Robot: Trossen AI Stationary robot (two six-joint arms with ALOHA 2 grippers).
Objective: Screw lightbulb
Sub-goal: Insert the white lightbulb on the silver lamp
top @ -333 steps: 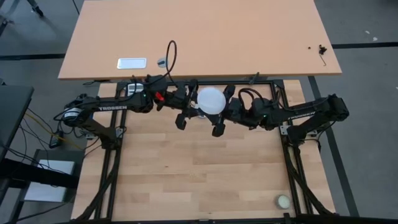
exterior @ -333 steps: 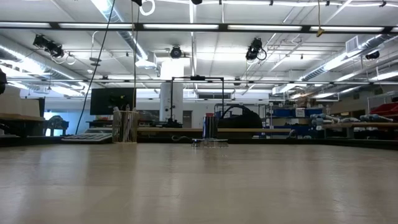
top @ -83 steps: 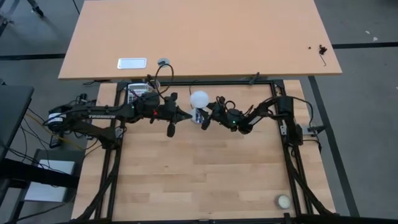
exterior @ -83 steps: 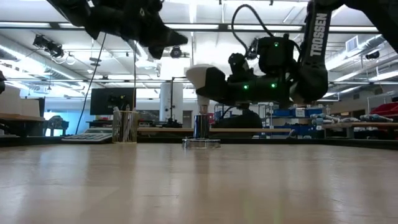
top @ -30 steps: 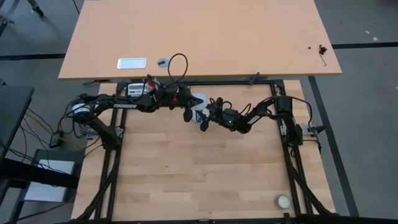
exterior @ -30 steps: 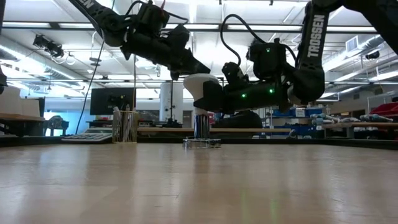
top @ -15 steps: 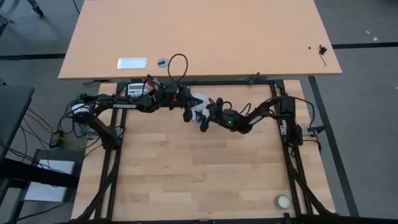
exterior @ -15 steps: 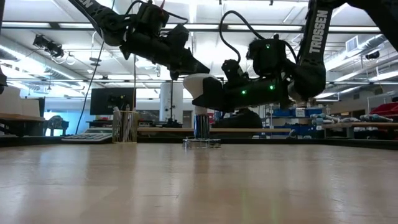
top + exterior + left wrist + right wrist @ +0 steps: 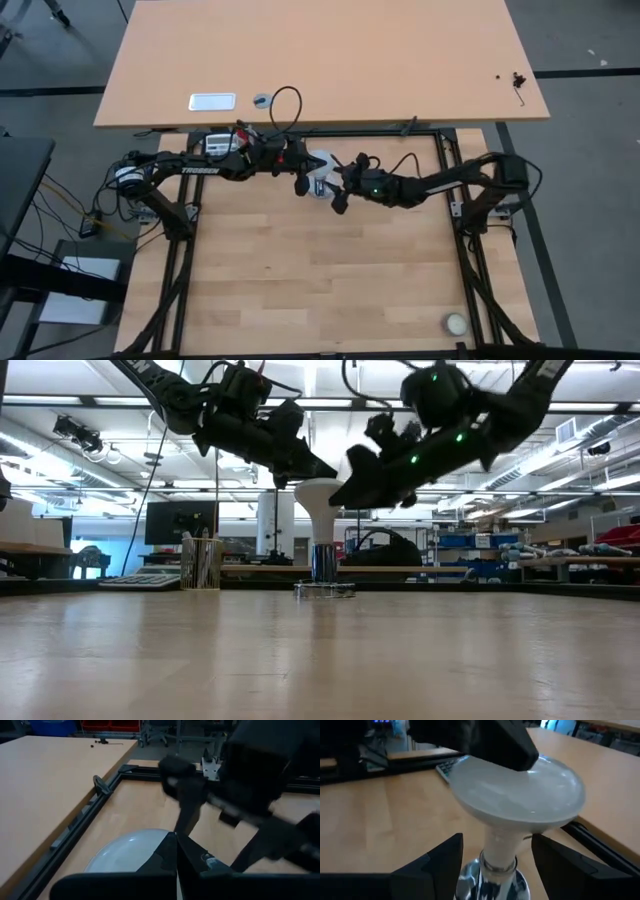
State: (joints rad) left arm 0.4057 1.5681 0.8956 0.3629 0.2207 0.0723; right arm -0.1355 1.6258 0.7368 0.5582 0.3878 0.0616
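My left hand (image 9: 301,172): fingers pressed together, tips resting on top of the lightbulb's globe, gripping nothing.
Lightbulb (image 9: 318,503): upright near the table's (image 9: 300,290) far edge, base seated in the silver socket (image 9: 323,567).
My right hand (image 9: 495,865): fingers spread wide, one on each side of the lightbulb's neck, clear of it.
Cream ball (image 9: 456,323): near right corner, well apart.
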